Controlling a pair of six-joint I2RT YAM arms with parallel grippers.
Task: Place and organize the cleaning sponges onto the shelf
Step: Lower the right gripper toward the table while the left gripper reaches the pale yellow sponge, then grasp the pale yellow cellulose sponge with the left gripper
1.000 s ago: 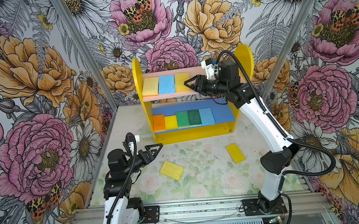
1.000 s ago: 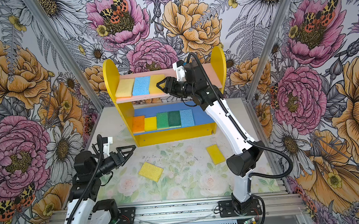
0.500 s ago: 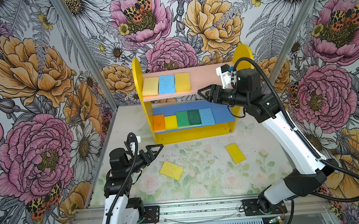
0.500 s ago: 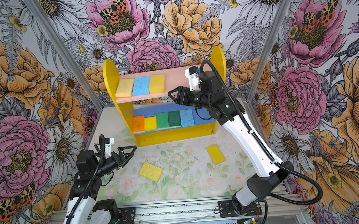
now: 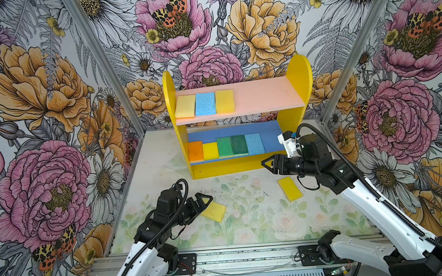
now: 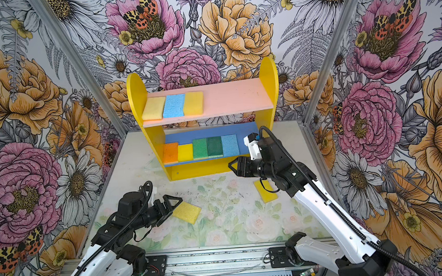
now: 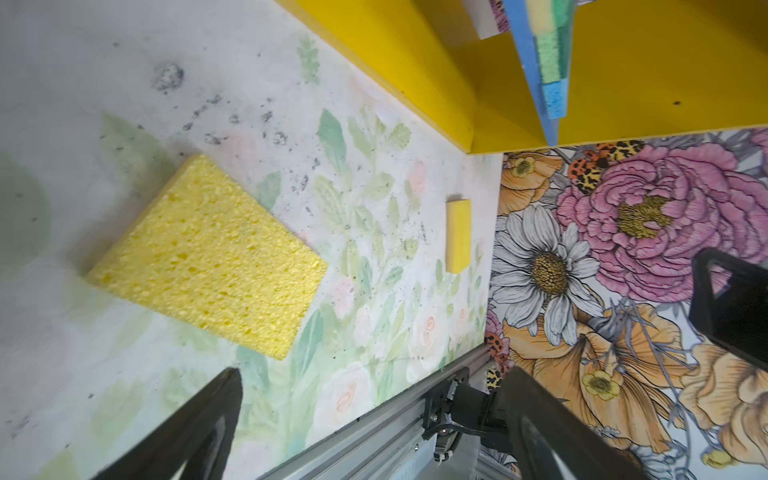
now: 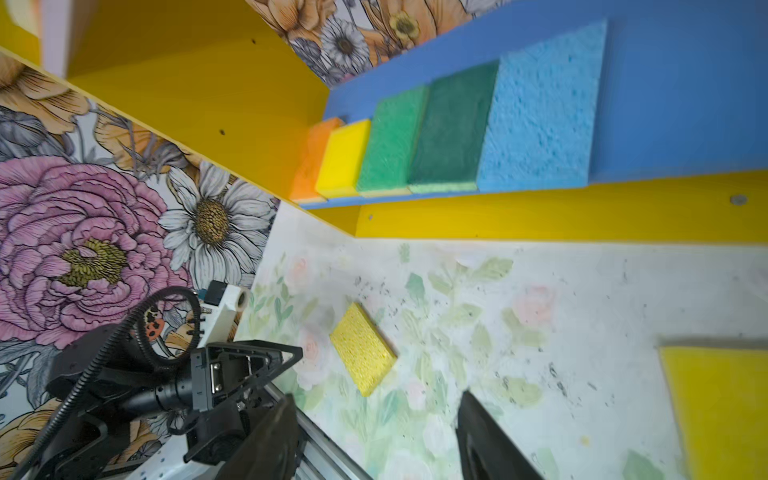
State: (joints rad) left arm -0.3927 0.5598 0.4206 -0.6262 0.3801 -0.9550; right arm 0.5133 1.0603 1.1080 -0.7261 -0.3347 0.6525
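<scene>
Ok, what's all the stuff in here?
table: one, pale floral, centre
walls: three, flowery, around the table
shelf: one, yellow with pink and blue boards, table's back
upper sponges: three, yellow, light blue, yellow, pink board
lower sponges: five, orange, yellow, green, dark green, light blue, blue board
loose sponges: two, yellow, flat on the table
left end effector: one, black, open near a loose sponge
right end effector: one, black, open, empty, by the shelf's lower right
</scene>
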